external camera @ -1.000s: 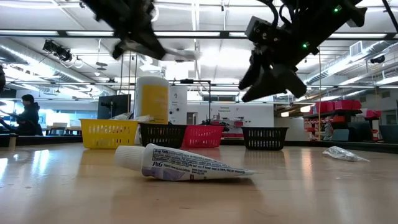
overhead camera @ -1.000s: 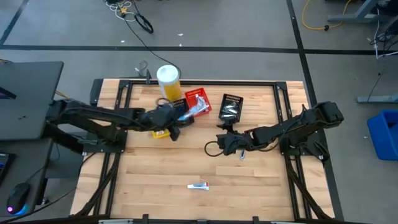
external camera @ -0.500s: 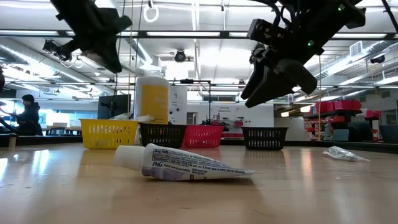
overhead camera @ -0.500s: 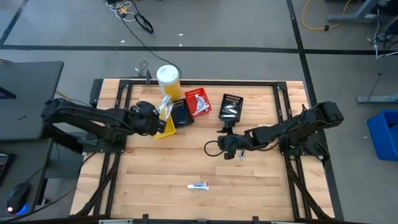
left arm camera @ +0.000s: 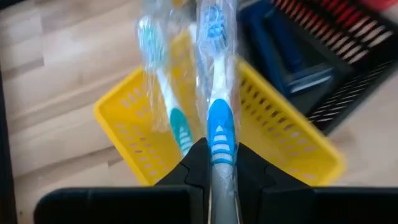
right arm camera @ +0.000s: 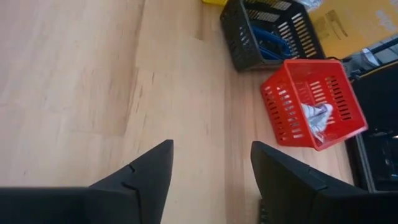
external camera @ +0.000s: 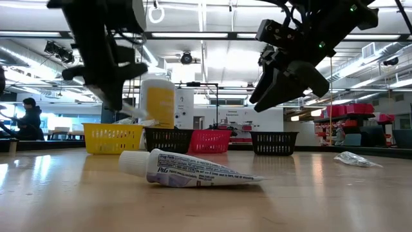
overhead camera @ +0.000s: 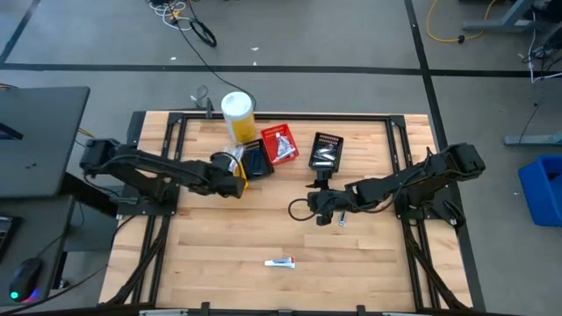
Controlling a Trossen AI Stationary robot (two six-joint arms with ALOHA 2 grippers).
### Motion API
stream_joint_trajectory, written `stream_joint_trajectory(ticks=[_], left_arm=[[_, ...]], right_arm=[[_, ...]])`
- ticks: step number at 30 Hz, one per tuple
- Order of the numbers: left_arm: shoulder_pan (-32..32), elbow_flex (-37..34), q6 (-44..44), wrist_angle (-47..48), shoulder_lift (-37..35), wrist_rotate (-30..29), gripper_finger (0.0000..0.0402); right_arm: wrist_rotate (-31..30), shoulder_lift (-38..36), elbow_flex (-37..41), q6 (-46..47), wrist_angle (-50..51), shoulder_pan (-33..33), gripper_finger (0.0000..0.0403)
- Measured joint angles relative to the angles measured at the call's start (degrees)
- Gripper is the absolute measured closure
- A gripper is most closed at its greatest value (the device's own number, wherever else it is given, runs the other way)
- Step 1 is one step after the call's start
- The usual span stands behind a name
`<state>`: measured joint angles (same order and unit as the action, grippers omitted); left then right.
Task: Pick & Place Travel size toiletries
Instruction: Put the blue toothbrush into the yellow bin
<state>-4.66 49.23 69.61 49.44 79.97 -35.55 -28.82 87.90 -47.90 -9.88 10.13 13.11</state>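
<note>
Clear-wrapped blue-handled toothbrush (left arm camera: 217, 106) clamped in left gripper (left arm camera: 214, 167) over yellow plastic basket (left arm camera: 130, 124), second wrapped toothbrush (left arm camera: 163, 93) inside. White toothpaste tube (external camera: 193, 169) lay flat, front of table. Silvery packet (external camera: 353, 158) lay apart.

I see a clear toothbrush (left arm camera: 219, 121) with a blue grip and white stripes in my black left gripper (left arm camera: 214, 180). Another toothbrush (left arm camera: 166, 99) has a teal grip. The basket (left arm camera: 273, 127) under them is yellow. My black right gripper (right arm camera: 211, 177) looks at a red basket (right arm camera: 314, 109) and a black basket (right arm camera: 270, 34). The counter (overhead camera: 263, 228) is light wood. The tube (external camera: 193, 169) is white.
</note>
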Motion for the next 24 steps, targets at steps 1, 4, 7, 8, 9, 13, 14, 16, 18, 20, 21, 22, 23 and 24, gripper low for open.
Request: stream_joint_trajectory(ticks=[1,4,7,8,9,13,14,16,18,20,21,22,23,24], left_arm=[[0.3,0.0,0.3,0.0,1.3,0.3,0.036],[0.9,0.0,1.6,-0.7,4.7,0.6,0.0362],[1.5,0.0,1.7,-2.7,7.5,-0.4,0.0366],[1.7,0.0,1.7,-3.7,8.2,-0.7,0.0366],[1.9,0.0,1.6,-4.7,8.8,-0.7,0.0367],[3.0,0.0,-0.5,-6.0,11.2,0.5,0.0363],[3.3,0.0,-0.6,-6.0,11.7,0.6,0.0361],[3.8,0.0,-1.0,-5.9,12.1,0.6,0.0355],[4.0,0.0,-1.7,-6.0,12.0,0.7,0.0345],[4.0,0.0,-2.4,-6.0,11.6,0.9,0.0333],[4.0,0.1,-2.7,-5.9,11.3,1.2,0.0325],[4.0,0.4,-3.2,-5.7,11.3,2.0,0.0317],[4.0,0.8,-4.0,-5.2,11.4,3.2,0.0309],[4.0,1.4,-4.5,-4.5,11.4,4.3,0.0301]], right_arm=[[0.5,0.0,0.0,0.0,0.0,0.0,0.0175],[1.0,0.0,0.0,0.0,0.0,0.0,0.0171],[1.0,0.0,0.0,0.0,0.0,0.0,0.0169],[1.0,0.0,0.0,0.0,0.0,0.0,0.0169],[1.0,0.0,0.0,0.0,0.0,0.0,0.017],[1.1,0.0,0.0,0.0,0.3,0.0,0.0178],[1.1,0.0,0.0,0.0,0.3,0.0,0.018],[1.1,0.0,0.0,0.0,0.4,0.0,0.0184],[1.1,0.0,0.0,0.0,0.4,0.0,0.0187],[1.2,0.0,0.0,0.0,0.4,0.0,0.0189],[1.2,0.0,0.0,0.0,0.4,0.0,0.0189],[1.3,0.0,0.0,0.0,0.4,0.0,0.0189],[1.9,0.0,0.0,0.0,0.4,0.0,0.0188],[2.9,0.0,0.0,0.0,0.4,0.0,0.0187]])
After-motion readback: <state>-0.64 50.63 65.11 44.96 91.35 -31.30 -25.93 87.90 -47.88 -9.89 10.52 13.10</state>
